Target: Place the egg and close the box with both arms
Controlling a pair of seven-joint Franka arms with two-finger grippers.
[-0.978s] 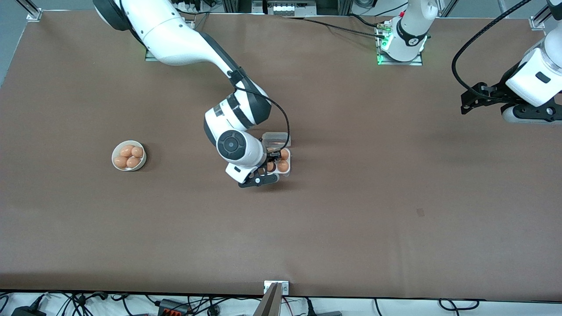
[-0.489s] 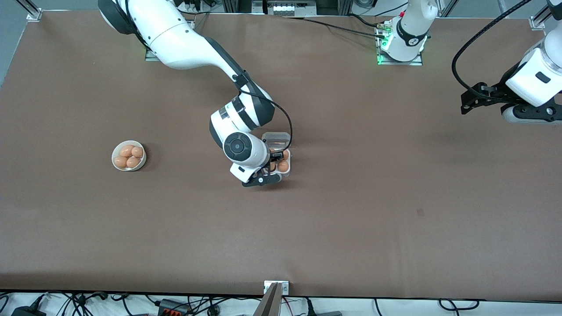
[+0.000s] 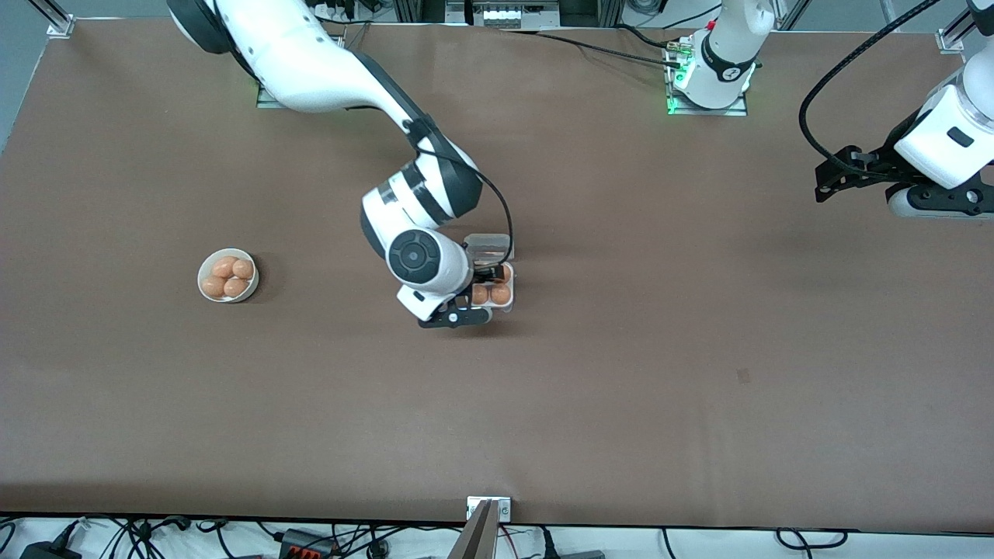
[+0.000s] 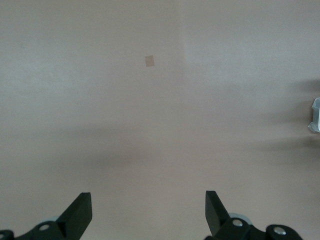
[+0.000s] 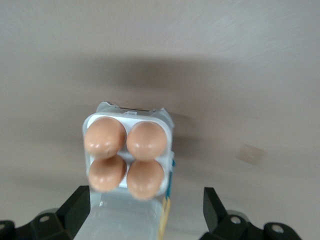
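The box (image 3: 505,284) sits mid-table, a white tray with its clear lid (image 3: 489,246) open. In the right wrist view the box (image 5: 167,131) holds four brown eggs (image 5: 146,140), one in each cell, and the lid (image 5: 127,220) lies flat between my fingers. My right gripper (image 3: 470,309) (image 5: 145,215) hovers over the box, open and empty. My left gripper (image 3: 832,180) (image 4: 148,210) is open and empty, and waits over bare table at the left arm's end.
A round white bowl (image 3: 250,289) with several brown eggs stands toward the right arm's end of the table. A small dark mark (image 3: 744,376) (image 4: 150,61) is on the brown tabletop. Cables run along the table's edges.
My right hand stayed over the box and opened fully. An egg now shows in the tray cell that the hand covered before. The left arm has not moved.
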